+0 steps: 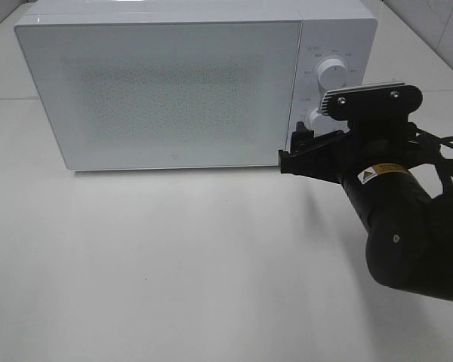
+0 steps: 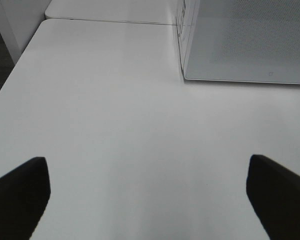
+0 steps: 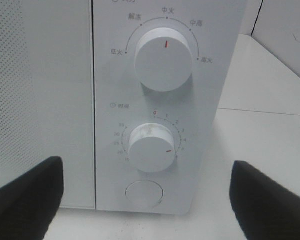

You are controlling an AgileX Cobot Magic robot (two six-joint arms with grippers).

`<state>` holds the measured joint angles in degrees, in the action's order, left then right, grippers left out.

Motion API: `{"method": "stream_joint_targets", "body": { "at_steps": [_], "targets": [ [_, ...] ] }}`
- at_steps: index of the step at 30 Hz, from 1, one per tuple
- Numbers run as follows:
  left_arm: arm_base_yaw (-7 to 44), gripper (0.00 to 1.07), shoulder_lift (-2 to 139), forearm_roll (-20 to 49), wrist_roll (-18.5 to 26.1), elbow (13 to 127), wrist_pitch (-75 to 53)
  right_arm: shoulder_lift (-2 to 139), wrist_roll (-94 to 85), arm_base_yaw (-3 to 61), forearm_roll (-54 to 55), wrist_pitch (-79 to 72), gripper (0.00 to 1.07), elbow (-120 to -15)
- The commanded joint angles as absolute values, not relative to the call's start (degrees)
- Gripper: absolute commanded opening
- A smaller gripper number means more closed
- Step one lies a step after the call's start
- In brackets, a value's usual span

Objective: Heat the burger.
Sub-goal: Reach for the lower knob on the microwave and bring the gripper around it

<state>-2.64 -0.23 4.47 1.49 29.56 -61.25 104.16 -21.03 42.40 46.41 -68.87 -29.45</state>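
The burger is out of view. The white microwave (image 1: 166,90) stands at the back of the table with its door (image 1: 162,87) shut, and nothing shows through the speckled glass. My right gripper (image 1: 296,151) is open just in front of the control panel, and its dark fingers (image 3: 25,197) stand wide apart to either side of the lower knob (image 3: 152,148), touching nothing. The red mark on that knob points off zero, to the lower right. My left gripper (image 2: 149,195) is open above the bare white table (image 2: 115,125), left of the microwave (image 2: 245,40).
The upper knob (image 3: 163,60) has its red mark pointing straight up. A round button (image 3: 145,194) sits under the lower knob. The right arm (image 1: 400,226) reaches in from the right edge. A second white table (image 1: 423,53) adjoins behind.
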Motion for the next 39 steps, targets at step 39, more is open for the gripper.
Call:
{"method": "stream_joint_targets", "body": {
  "at_steps": [39],
  "targets": [
    [-2.52,1.0,-0.97,4.58,1.43,29.51,-61.25,117.17,-17.93,33.12,40.22,-66.35,0.76,-43.89]
  ]
}}
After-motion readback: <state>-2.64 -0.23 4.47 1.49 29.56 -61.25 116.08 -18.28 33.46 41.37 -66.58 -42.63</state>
